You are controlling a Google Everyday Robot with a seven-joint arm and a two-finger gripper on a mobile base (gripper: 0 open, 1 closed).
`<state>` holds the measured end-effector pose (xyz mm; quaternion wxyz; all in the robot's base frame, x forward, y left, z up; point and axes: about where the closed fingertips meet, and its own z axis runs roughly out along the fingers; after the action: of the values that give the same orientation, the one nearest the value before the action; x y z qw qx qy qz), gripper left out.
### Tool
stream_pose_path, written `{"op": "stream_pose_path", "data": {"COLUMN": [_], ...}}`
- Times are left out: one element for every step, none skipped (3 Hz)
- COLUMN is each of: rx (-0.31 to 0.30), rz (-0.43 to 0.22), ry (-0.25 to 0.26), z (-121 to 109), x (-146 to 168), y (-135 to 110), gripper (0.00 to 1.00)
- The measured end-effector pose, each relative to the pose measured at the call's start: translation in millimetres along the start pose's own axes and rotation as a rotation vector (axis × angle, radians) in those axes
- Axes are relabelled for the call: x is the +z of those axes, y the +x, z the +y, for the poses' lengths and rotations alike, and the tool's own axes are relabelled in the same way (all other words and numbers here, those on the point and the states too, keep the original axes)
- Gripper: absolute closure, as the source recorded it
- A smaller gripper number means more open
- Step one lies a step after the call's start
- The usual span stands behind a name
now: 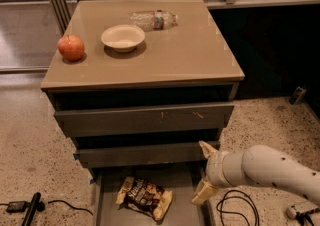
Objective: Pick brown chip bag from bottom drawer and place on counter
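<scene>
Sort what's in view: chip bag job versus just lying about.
Job: brown chip bag, lying in the open bottom drawer; counter; gripper, open, at the drawer's right side.
Lying about: apple, white bowl, plastic bottle, all on the counter.

brown chip bag point(144, 197) lettering unreadable, nothing legible

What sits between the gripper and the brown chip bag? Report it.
Camera view: only bare floor of the bottom drawer lies between the gripper, at the drawer's right edge, and the brown chip bag.
</scene>
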<state>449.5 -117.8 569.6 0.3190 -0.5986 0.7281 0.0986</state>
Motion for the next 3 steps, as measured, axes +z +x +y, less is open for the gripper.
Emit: {"op": "stream_pose_path", "data": {"rx": [-0.048,-0.068,-0.022], "rz": [-0.004,-0.029,-0.071], "ry": [0.026,0.039,-0.016], "z": [10.9,11.4,21.9], "x": [24.8,59.2,115.4], "y": [10.3,25.8,52.8], "gripper": [0.00,0.00,0.00]}}
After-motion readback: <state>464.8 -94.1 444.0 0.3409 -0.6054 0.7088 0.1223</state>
